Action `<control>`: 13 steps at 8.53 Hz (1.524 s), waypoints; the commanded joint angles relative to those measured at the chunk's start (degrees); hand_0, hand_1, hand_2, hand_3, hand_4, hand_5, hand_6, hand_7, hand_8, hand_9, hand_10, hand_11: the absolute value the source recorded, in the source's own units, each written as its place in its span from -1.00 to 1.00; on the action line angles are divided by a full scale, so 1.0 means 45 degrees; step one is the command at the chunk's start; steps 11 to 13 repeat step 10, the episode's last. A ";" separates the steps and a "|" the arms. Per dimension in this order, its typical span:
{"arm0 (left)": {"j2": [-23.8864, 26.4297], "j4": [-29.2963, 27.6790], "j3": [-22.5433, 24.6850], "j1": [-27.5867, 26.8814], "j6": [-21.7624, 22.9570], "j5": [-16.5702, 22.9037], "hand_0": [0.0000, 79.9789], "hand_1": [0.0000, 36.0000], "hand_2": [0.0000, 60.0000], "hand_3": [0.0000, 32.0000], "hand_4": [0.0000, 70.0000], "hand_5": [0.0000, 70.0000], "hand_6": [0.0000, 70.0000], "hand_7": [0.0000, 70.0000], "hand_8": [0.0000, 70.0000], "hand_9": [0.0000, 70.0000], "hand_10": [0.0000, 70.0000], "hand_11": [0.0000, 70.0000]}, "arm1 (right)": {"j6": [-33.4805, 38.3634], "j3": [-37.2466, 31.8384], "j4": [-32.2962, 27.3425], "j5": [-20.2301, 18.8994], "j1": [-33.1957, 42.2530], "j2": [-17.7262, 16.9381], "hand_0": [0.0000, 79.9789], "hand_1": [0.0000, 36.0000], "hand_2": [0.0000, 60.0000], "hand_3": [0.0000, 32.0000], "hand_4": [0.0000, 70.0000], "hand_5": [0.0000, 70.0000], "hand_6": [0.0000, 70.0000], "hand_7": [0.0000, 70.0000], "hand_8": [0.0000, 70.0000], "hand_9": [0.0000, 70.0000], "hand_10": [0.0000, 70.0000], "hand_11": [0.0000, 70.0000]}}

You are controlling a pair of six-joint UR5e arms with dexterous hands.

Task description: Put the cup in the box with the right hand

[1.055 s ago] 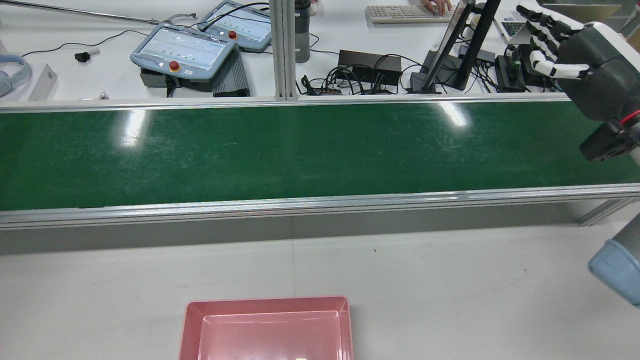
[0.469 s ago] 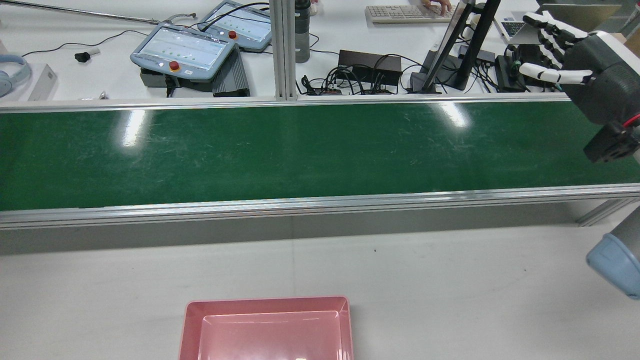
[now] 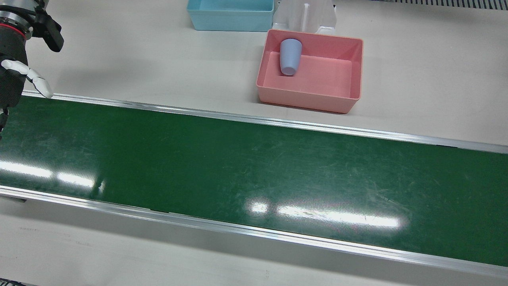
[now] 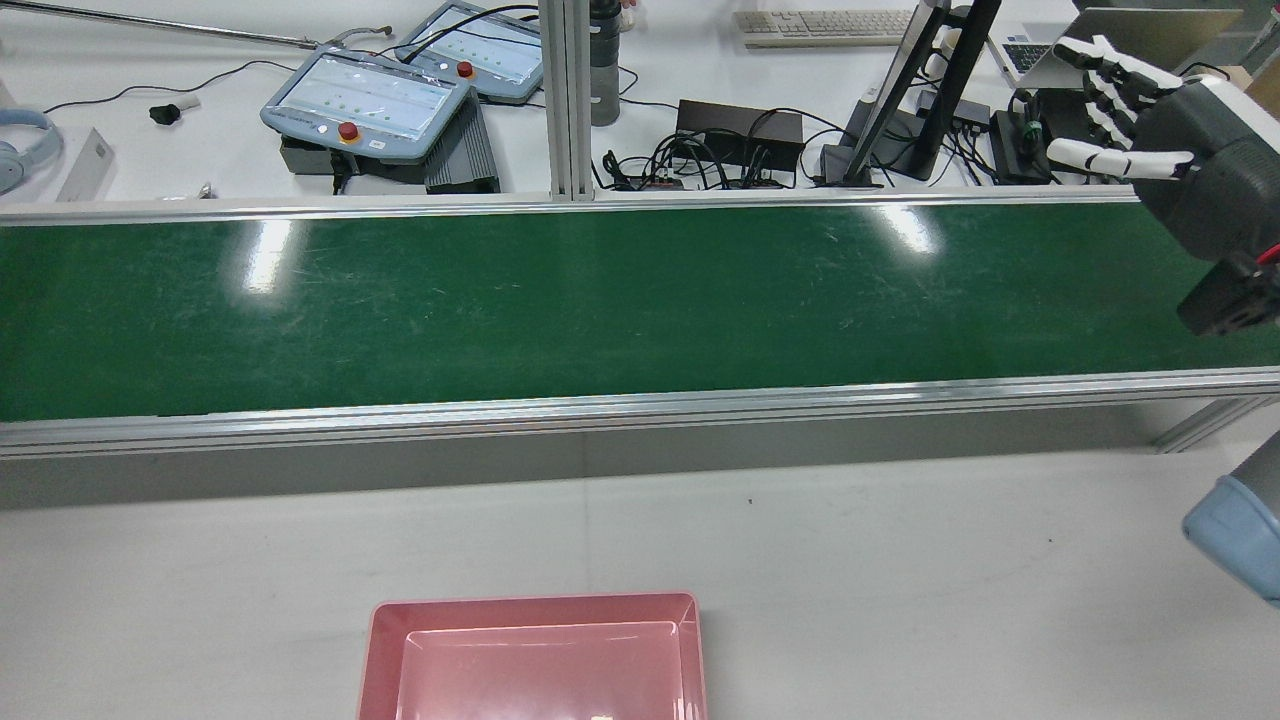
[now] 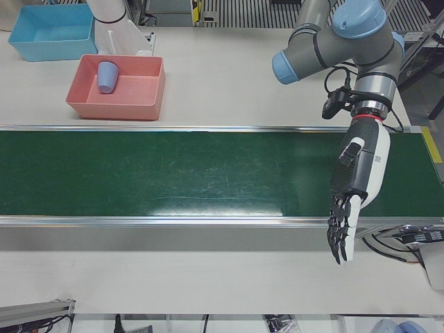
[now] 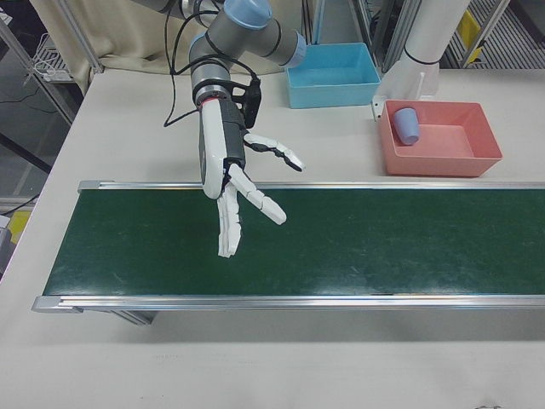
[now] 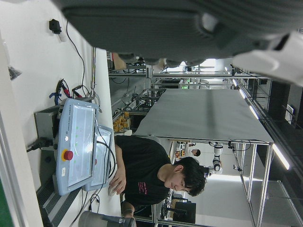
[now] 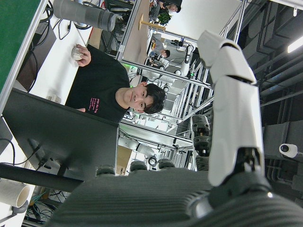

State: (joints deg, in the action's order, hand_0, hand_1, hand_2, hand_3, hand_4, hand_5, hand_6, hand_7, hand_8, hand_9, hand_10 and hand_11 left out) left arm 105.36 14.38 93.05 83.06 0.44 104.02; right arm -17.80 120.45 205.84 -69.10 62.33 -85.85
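In the right-front view the right hand (image 6: 228, 183) hangs over the left end of the green conveyor belt (image 6: 358, 243), palm facing sideways, its white fingers (image 6: 230, 228) spread wide apart and holding nothing. No finger touches the belt as far as that view shows; the hand's height above it is hard to judge. In the rear view the same hand (image 4: 1190, 165) sits at the far right edge, partly cut off by the frame, with its fingers splayed toward the far side of the belt.

To the right, on the white table (image 6: 341, 145) beyond the belt, stands the pink box (image 6: 490, 158). The blue cup (image 6: 407, 126) lies inside it, in the box's left far corner, tipped against the wall. The front view shows the cup (image 3: 290, 56) leaning with its mouth toward the far wall. The rear view cuts the box (image 4: 385, 650) off at the bottom edge, so the cup is hidden there.

A blue bin (image 6: 332, 75) sits just left of the pink box, apart from it.

In the left-front view the left hand (image 5: 354, 187) hangs at the belt's other end, its dark fingers (image 5: 340, 232) straight, lightly spread, pointing down past the near rail, holding nothing.
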 commanded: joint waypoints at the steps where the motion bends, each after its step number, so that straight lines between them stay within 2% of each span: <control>1: 0.0005 -0.0011 -0.0014 0.0000 0.0000 -0.0010 -1.00 -1.00 -1.00 -1.00 -1.00 -1.00 -1.00 -1.00 -1.00 -1.00 -1.00 -1.00 | 0.0167 0.0030 -0.0001 -0.0172 -0.0003 -0.0063 0.49 0.84 -0.36 -1.00 -1.00 -0.75 -0.94 -1.00 -1.00 -1.00 -1.00 -1.00; 13: 0.0005 -0.0011 -0.0014 0.0000 0.0000 -0.0010 -1.00 -1.00 -1.00 -1.00 -1.00 -1.00 -1.00 -1.00 -1.00 -1.00 -1.00 -1.00 | 0.0148 -0.0282 -0.0001 -0.0211 -0.0003 -0.0160 0.47 0.83 -0.32 -1.00 -1.00 -0.75 -0.93 -1.00 -1.00 -1.00 -1.00 -1.00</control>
